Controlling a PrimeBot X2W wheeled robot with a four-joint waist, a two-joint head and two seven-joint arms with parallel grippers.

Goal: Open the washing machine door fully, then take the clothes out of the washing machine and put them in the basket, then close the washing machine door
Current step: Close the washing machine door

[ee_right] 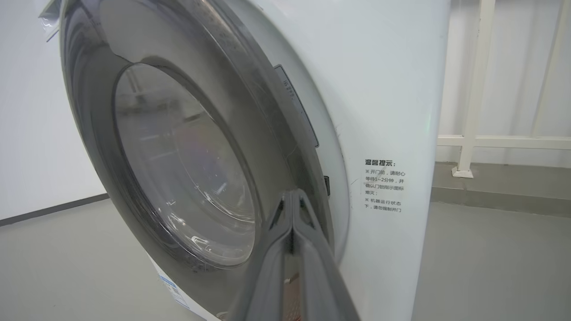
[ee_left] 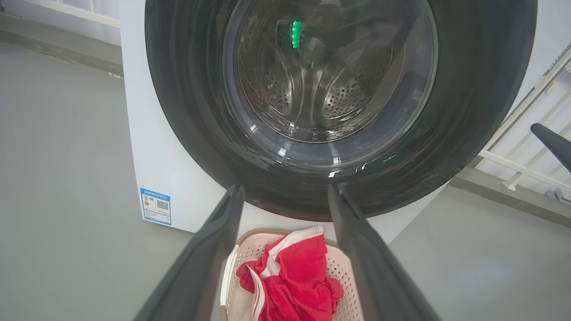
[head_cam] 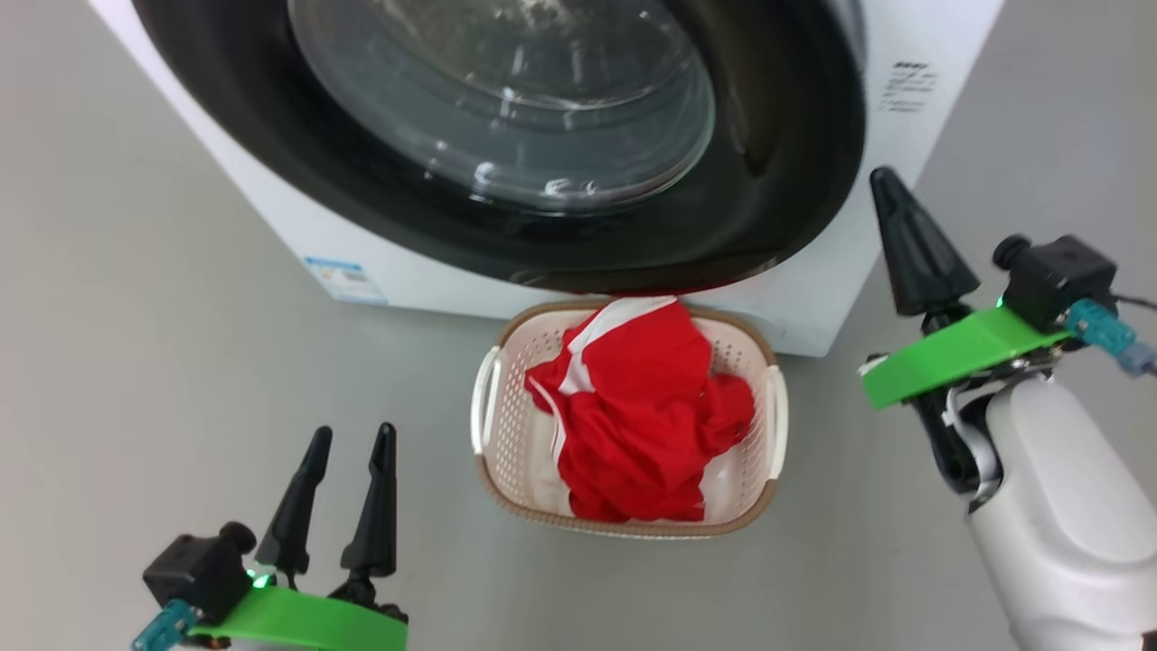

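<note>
Clothes (head_cam: 646,416), bright red with white stripe trim, lie bunched in the basket (head_cam: 517,425) at the lower middle of the head view. The cream perforated basket sits on the grey floor (head_cam: 136,362) just below the washing machine door (head_cam: 506,136). That door, with its glossy black rim and bulging glass window, fills the top of the frame and lies against the front of the white washing machine (head_cam: 940,45); whether it is latched cannot be told. A small blue label (head_cam: 345,280) sits at the machine's lower left corner.

At the lower left of the head view the left gripper (head_cam: 354,430) stands released, fingers spread and holding nothing, well apart from the basket. In its wrist view the perforated steel drum shows through the glass.

At the right of the head view the right gripper (head_cam: 884,176) is clenched, its two dark fingers pressed into one point and grasping nothing. In the right wrist view the tips lie near the door's rim, beside a printed notice (ee_right: 383,187); contact cannot be told.
</note>
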